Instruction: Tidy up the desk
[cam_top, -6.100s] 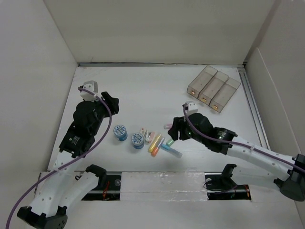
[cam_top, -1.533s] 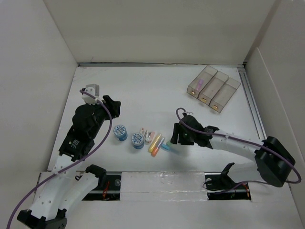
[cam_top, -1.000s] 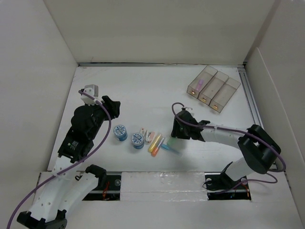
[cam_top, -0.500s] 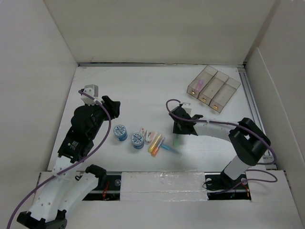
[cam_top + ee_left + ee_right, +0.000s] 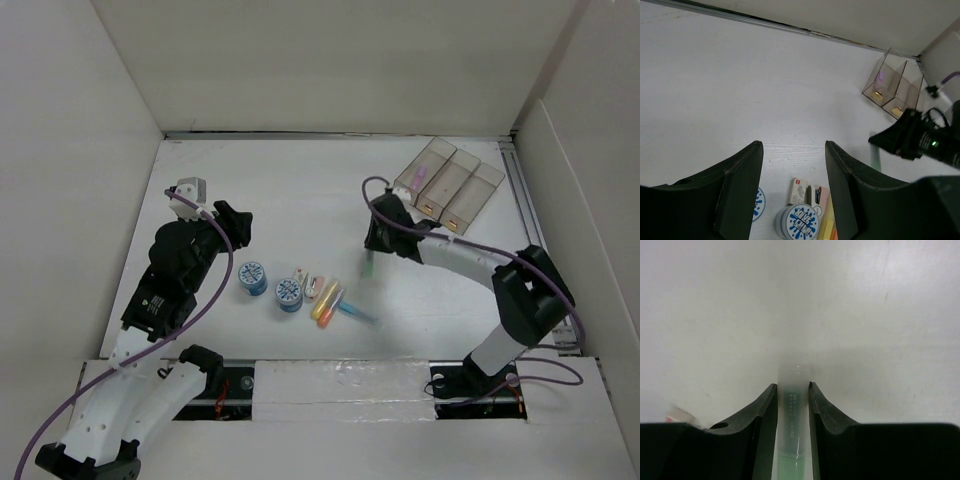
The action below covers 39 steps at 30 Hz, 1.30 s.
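From above, the right pincer (image 5: 373, 250) has lifted a green marker (image 5: 367, 268) off the white bench (image 5: 300, 180), clear of the pile (image 5: 328, 300), heading for the tray (image 5: 447, 186). Left wrist: the left pincer (image 5: 792, 190) hovers spread and empty. Right wrist: fingers (image 5: 762, 415) pinch the marker, so the sorting looks under way.

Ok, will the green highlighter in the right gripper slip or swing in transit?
Probably stiff: the green highlighter looks straight in the right gripper. Its smooth, slim barrel seems pinched near one end, so it could pivot or slide. Once set down, it may roll.
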### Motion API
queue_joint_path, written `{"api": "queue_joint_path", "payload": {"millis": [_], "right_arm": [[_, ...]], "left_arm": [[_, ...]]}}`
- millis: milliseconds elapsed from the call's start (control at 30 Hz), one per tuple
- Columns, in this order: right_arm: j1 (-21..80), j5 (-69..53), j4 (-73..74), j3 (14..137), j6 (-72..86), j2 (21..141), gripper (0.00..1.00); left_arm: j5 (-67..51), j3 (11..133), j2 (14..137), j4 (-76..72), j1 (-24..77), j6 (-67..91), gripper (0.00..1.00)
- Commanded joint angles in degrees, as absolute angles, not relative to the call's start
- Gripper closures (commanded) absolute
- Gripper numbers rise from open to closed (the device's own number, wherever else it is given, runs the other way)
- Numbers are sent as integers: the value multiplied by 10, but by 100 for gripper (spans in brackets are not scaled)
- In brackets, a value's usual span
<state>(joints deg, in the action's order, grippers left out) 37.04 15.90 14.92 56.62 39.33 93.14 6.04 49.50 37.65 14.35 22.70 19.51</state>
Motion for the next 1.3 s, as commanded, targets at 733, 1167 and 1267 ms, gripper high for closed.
{"api": "queue_joint_path", "payload": {"millis": [733,1167,1267], "right_arm": [[41,136,69,950,344,1163,47],[205,26,-54,612,323,850,98],[317,27,-15,539,291,816,95]], "left_arm": [[57,495,368,118,224,188,52],[57,493,376,119,224,187,52],[52,494,379,118,224,187,52]]}}
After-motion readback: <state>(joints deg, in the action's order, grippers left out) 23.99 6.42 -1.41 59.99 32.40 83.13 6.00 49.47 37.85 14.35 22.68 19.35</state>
